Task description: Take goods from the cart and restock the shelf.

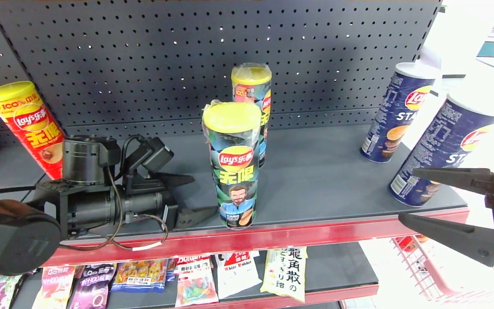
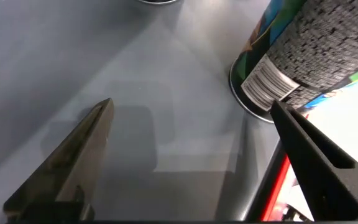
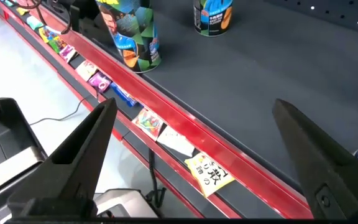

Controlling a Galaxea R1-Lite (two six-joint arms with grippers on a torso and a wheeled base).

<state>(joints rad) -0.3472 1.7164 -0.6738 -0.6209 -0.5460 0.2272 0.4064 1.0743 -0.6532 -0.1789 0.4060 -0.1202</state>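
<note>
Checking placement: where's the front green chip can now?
Head view, centre: front green chip can stands upright at the shelf front edge, right of the open left gripper, second green can behind.

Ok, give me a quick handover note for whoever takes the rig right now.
Left gripper: open, empty, beside front green can at the front edge of the shelf.
Right gripper: open, empty, before near blue can.
Done: rear green can, red can, far blue can also shelved.
Left: cart contents unseen; check for more goods.
</note>
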